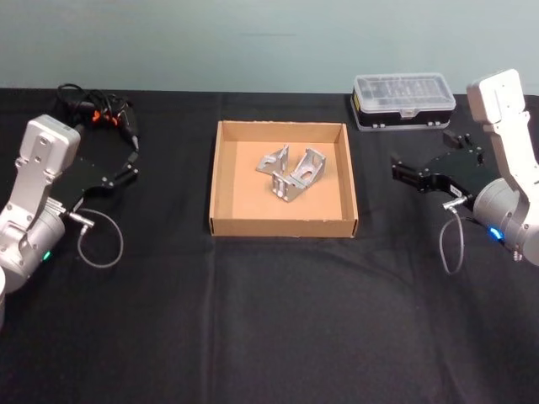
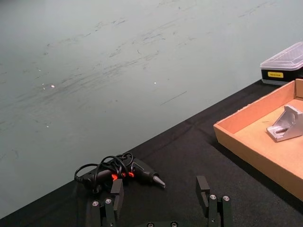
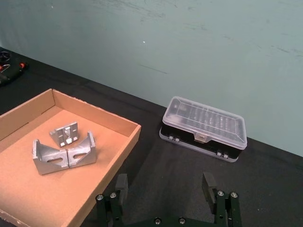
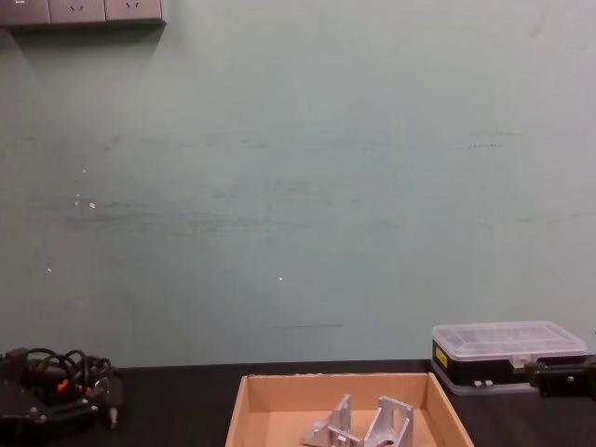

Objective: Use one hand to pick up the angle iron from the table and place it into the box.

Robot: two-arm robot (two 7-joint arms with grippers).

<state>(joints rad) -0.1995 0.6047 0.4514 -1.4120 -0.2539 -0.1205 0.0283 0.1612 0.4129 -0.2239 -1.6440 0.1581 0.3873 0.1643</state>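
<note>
The tan cardboard box (image 1: 282, 225) sits at the middle of the black table (image 1: 269, 328). Three silver angle irons (image 1: 291, 173) lie together on its floor, also seen in the right wrist view (image 3: 65, 150) and the chest view (image 4: 361, 425). My left gripper (image 1: 132, 157) hovers open and empty to the left of the box, fingers (image 2: 204, 188) spread wide. To the right of the box my right gripper (image 1: 398, 172) hangs open with nothing between its fingers (image 3: 121, 183), pointing toward the box.
A black case with a clear plastic lid (image 1: 404, 100) stands at the back right, just behind the right gripper. A black tool with looping cables and red bits (image 1: 94, 109) lies at the back left, beyond the left gripper.
</note>
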